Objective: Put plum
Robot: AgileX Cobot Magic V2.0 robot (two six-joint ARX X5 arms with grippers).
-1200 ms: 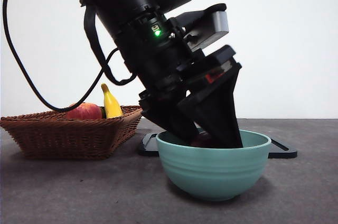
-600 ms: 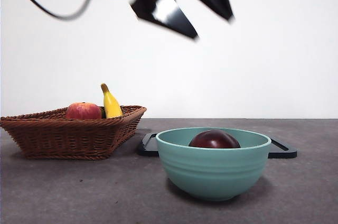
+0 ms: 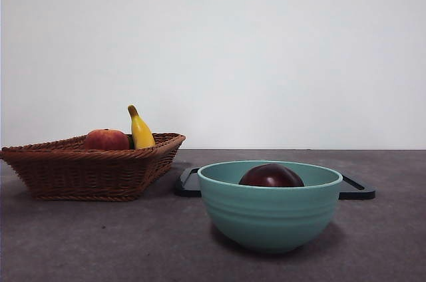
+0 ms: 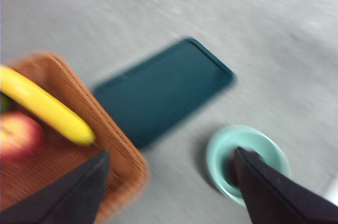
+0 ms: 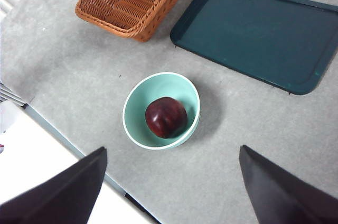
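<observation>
Inside the bowl near the desk's front edge the plum now rests free, since my left gripper has let go and lifted clear, jaws spread, like the right gripper, so I judge placing done.

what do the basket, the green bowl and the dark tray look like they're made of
Basket: woven wicker or rattan, brown, matte; the weave shows clearly. Bowl: probably glazed ceramic, possibly melamine; pale green, smooth with faint ridges and a soft sheen. Tray: likely moulded plastic, dark teal, flat with a raised rim and dull finish.
</observation>
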